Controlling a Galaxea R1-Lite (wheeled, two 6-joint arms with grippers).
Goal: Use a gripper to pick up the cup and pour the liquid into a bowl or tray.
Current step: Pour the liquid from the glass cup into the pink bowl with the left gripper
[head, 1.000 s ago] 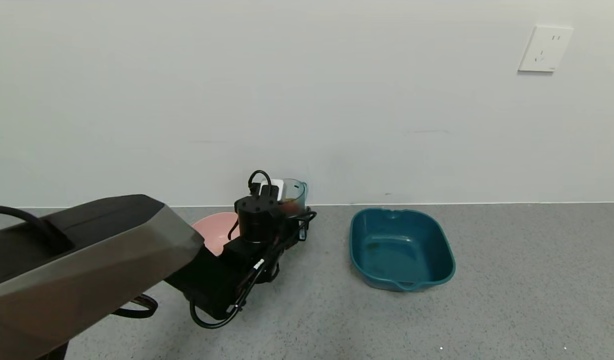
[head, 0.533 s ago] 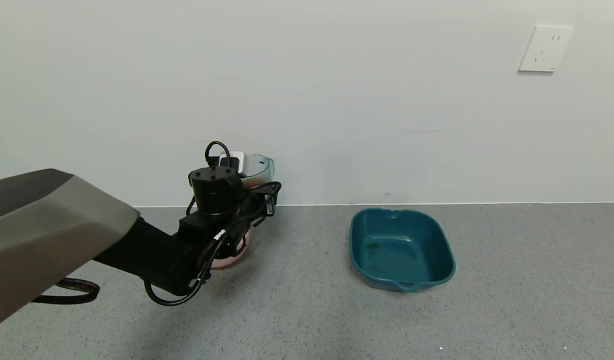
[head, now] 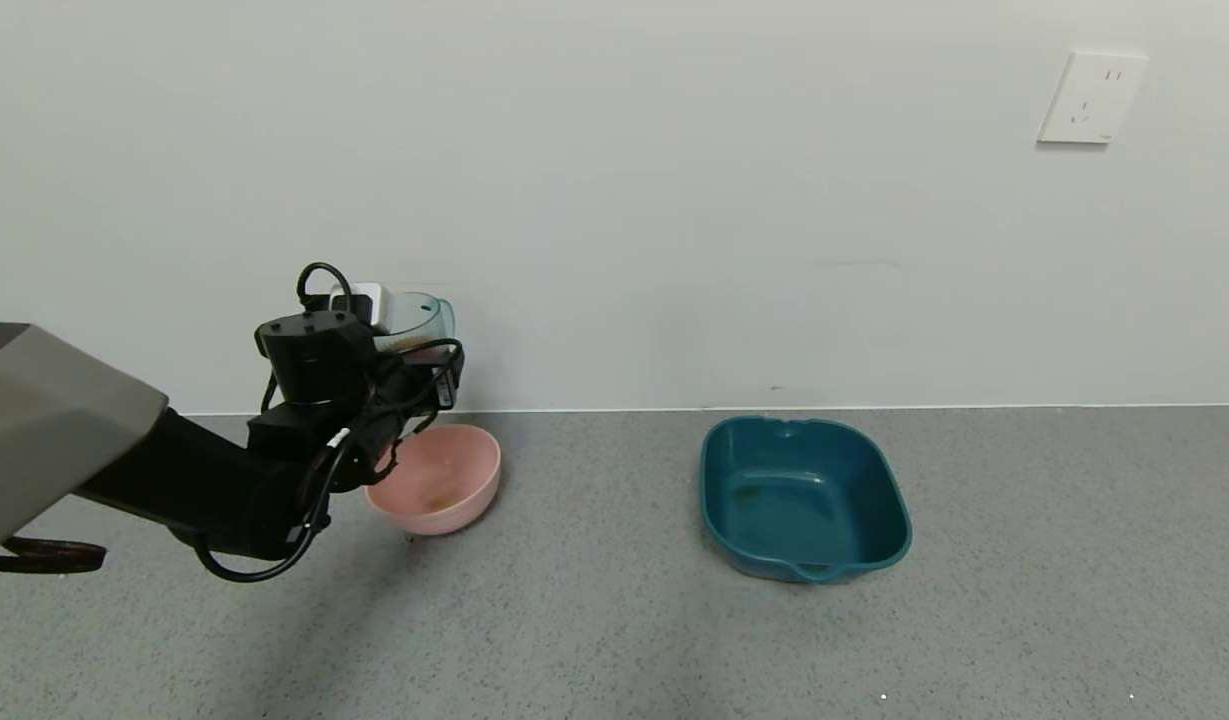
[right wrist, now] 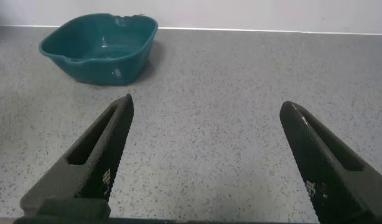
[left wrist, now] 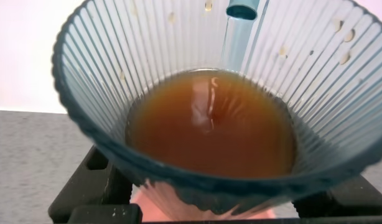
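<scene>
My left gripper [head: 414, 345] is shut on the ribbed teal-tinted cup [head: 417, 318] and holds it upright in the air, above and just left of the pale pink bowl [head: 436, 480]. In the left wrist view the cup [left wrist: 85, 93] fills the picture and holds orange-brown liquid [left wrist: 209, 124]; a bit of the pink bowl [left wrist: 147, 208] shows under it between the black fingers [left wrist: 85, 180]. My right gripper [right wrist: 206, 162] is open and empty over bare floor, out of the head view.
A dark teal rectangular basin [head: 804, 497] stands on the grey speckled floor to the right of the bowl; it also shows in the right wrist view [right wrist: 101, 46]. A white wall runs close behind both. A wall socket [head: 1092, 97] sits at upper right.
My left arm has carried the cup leftward and upward. It was right of the bowl a second ago; now it is above the bowl's left side, and the bowl shows more fully.
</scene>
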